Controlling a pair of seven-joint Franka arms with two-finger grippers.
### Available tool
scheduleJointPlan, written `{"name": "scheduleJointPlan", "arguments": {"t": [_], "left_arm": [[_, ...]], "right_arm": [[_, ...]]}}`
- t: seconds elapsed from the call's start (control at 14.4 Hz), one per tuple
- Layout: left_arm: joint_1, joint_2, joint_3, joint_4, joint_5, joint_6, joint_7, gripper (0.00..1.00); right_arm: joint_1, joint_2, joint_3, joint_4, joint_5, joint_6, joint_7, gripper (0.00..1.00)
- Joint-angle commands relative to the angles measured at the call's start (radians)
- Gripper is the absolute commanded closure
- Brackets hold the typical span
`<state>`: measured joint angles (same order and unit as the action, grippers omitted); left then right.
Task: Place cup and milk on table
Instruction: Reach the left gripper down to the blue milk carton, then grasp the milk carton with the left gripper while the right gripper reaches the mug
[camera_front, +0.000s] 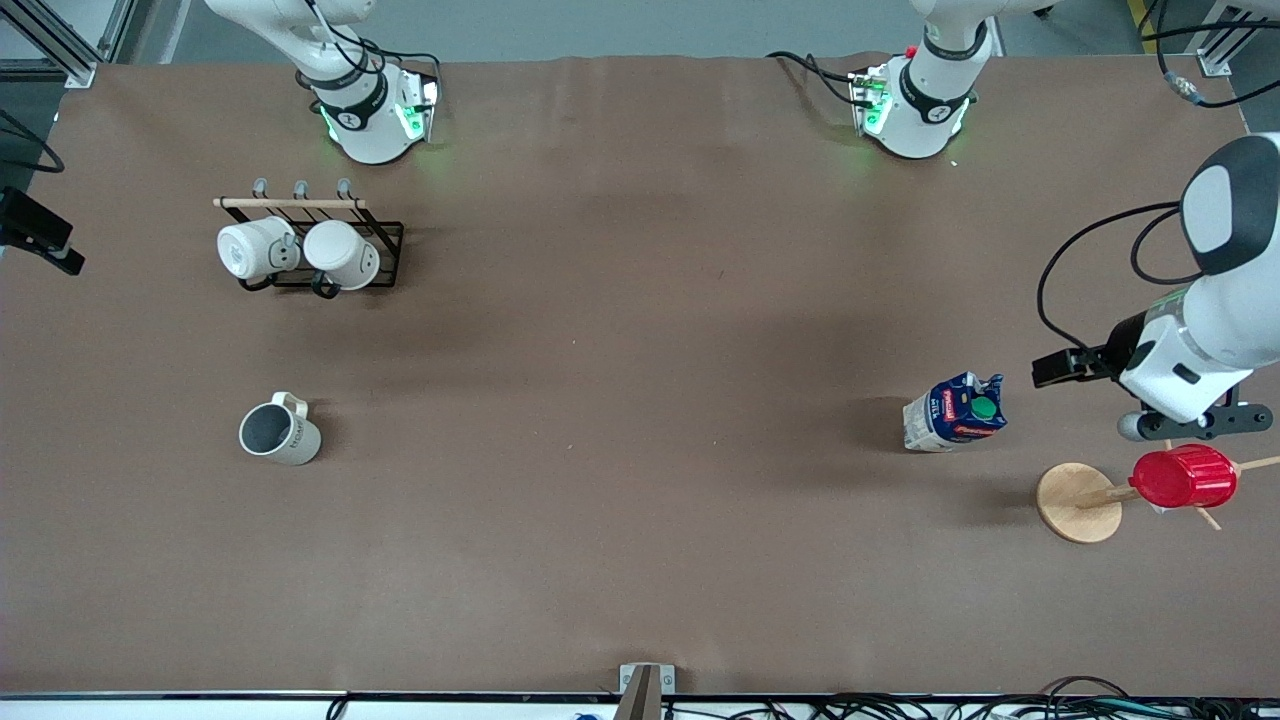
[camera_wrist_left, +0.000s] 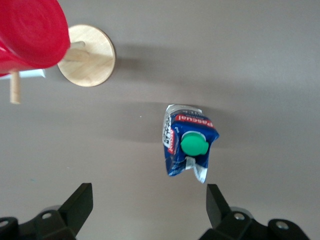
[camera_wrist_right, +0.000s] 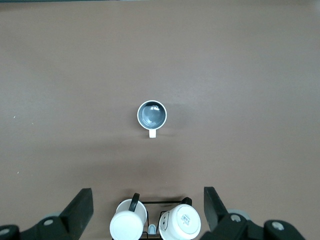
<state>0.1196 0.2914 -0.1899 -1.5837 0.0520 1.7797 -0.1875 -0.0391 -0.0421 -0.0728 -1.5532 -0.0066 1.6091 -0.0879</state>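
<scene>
The cup (camera_front: 280, 431) stands upright on the tabletop (camera_front: 620, 420) toward the right arm's end, nearer the front camera than the rack (camera_front: 320, 245) with two white mugs. The milk (camera_front: 955, 412) stands upright toward the left arm's end, just beside the wooden stand (camera_front: 1078, 502) carrying a red cup (camera_front: 1183, 477), but not touching it.

Both items look not yet picked up, so the step in hand seems to be reaching for the milk. The left gripper (camera_wrist_left: 147, 210) hangs over the tabletop beside the milk, jaws open and wide, nothing between them. The right gripper (camera_wrist_right: 147, 210) is high over the rack with the cup in its view, jaws likewise open and empty; its black fingers show at the left edge of the front view.

Next, each arm should go down to its item and grip it. The left arm needs the most care: the red cup and stand sit close under its wrist, and a sideways sweep could topple the light carton.
</scene>
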Motion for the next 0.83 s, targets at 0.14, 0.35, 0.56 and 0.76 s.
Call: {"name": "scheduleJointPlan", "arguments": {"t": [0.14,0.35,0.56,0.76], "left_arm": [[-0.011,0.043,-0.013,-0.036,0.002,0.095,-0.062,0.00],[-0.024,0.052,-0.013,-0.103,0.005,0.194,-0.061,0.00],[-0.034,0.060,-0.013,-0.163,0.006,0.239,-0.059,0.00],[-0.049,0.061,-0.013,-0.190,0.006,0.244,-0.059,0.00]], "right_arm": [[-0.005,-0.021,0.005,-0.027,0.014,0.014,0.000,0.03],[-0.002,-0.007,0.005,-0.033,0.014,0.035,0.000,0.05],[-0.013,0.065,0.007,-0.062,0.017,0.122,0.000,0.05],[-0.010,0.145,0.005,-0.082,0.020,0.210,-0.015,0.03]]}}
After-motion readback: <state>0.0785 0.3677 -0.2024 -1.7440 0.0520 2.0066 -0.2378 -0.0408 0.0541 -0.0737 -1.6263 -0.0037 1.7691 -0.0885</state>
